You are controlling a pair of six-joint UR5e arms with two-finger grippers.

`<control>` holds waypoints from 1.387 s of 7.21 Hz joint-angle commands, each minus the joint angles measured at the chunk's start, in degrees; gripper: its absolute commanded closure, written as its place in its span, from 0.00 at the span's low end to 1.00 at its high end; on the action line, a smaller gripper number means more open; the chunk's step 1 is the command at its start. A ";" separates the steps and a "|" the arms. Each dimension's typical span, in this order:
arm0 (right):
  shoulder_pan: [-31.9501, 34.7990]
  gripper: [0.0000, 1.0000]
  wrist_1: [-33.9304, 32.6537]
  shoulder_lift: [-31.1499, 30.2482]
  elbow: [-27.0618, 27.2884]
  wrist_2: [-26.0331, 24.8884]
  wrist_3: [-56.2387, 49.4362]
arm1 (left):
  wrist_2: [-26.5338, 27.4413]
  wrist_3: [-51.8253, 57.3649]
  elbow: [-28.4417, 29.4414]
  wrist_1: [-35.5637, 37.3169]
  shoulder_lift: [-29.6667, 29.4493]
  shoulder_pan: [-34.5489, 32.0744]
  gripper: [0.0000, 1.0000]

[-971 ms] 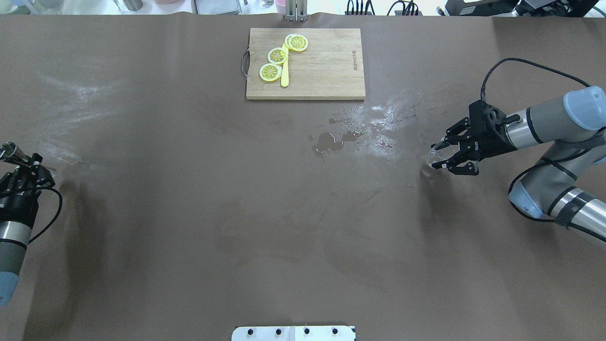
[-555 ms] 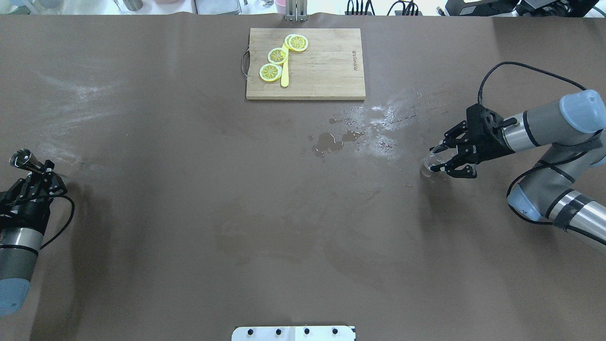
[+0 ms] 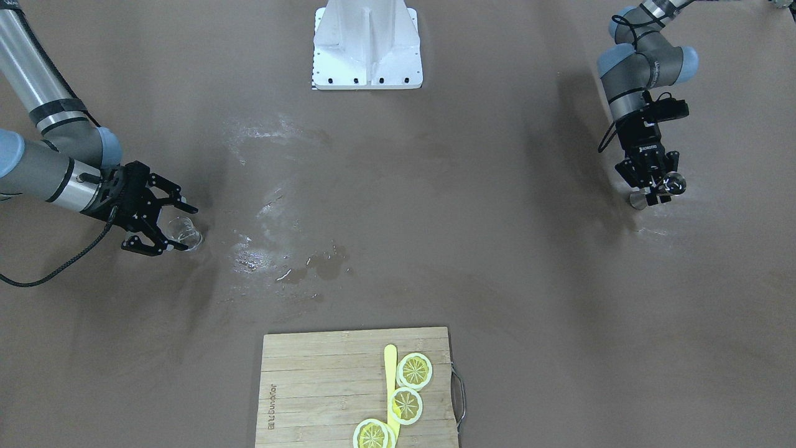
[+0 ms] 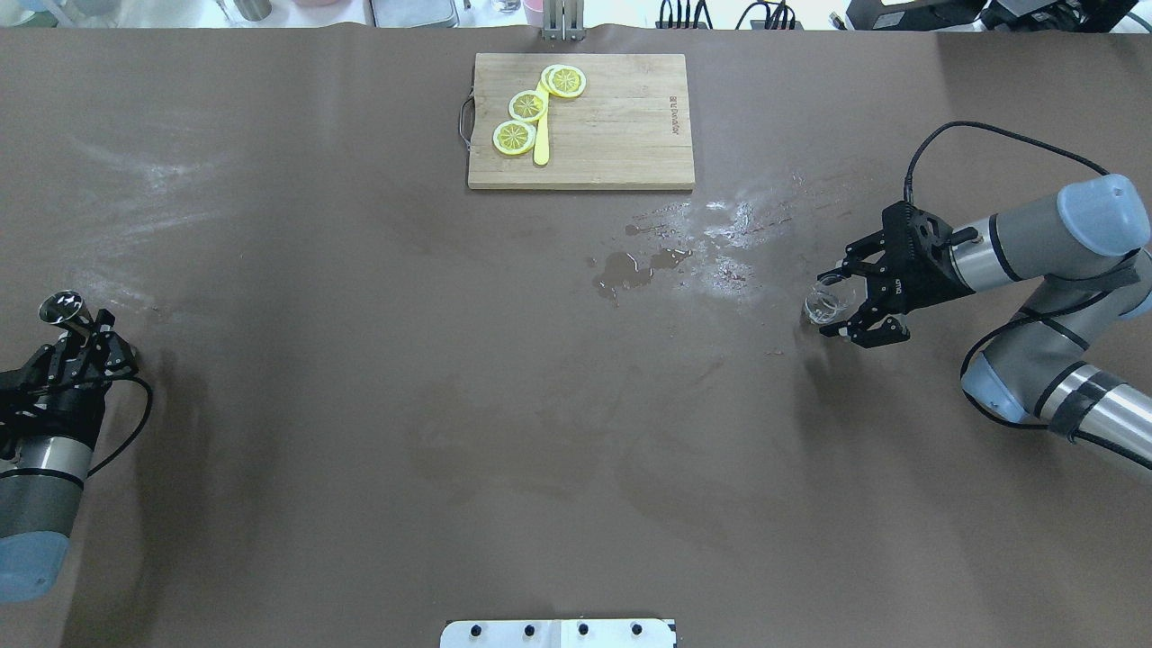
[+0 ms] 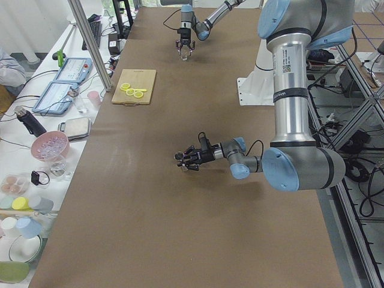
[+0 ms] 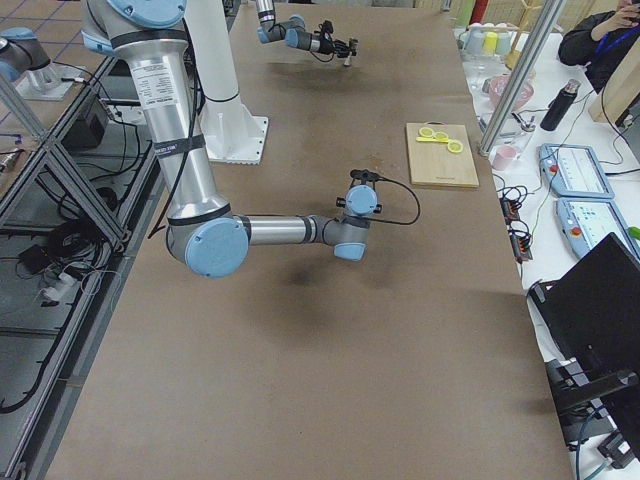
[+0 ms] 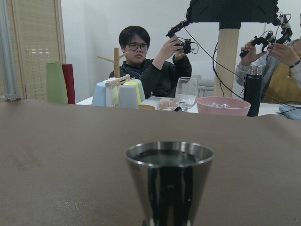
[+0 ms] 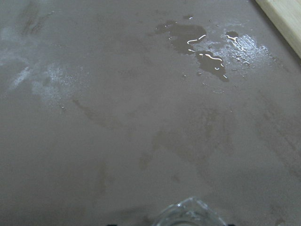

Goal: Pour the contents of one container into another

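The clear glass cup [image 4: 821, 308] sits between the fingers of my right gripper [image 4: 828, 304], which is open around it at the table's right side, low over the surface; its rim [image 8: 188, 214] shows at the bottom of the right wrist view. In the front-facing view the same cup [image 3: 186, 235] and right gripper [image 3: 177, 230] are at the left. The steel jigger [image 4: 60, 308] is held upright at the far left, with my left gripper [image 4: 83, 335] shut on its waist. The left wrist view shows the jigger [image 7: 169, 183] close up, with dark liquid near its brim.
A wooden cutting board [image 4: 621, 135] with lemon slices [image 4: 527, 105] and a yellow knife lies at the far middle. A wet puddle [image 4: 639, 268] and white smears lie left of the cup. The robot's white base plate [image 4: 558, 633] is at the near edge.
My left gripper has carried the jigger to the right and a little nearer. My right gripper has opened wider around the cup.
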 commanded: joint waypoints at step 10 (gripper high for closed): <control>4.51 0.00 -0.35 8.84 -1.94 -1.32 17.38 | 10.14 -0.26 -5.36 0.21 7.95 6.15 0.02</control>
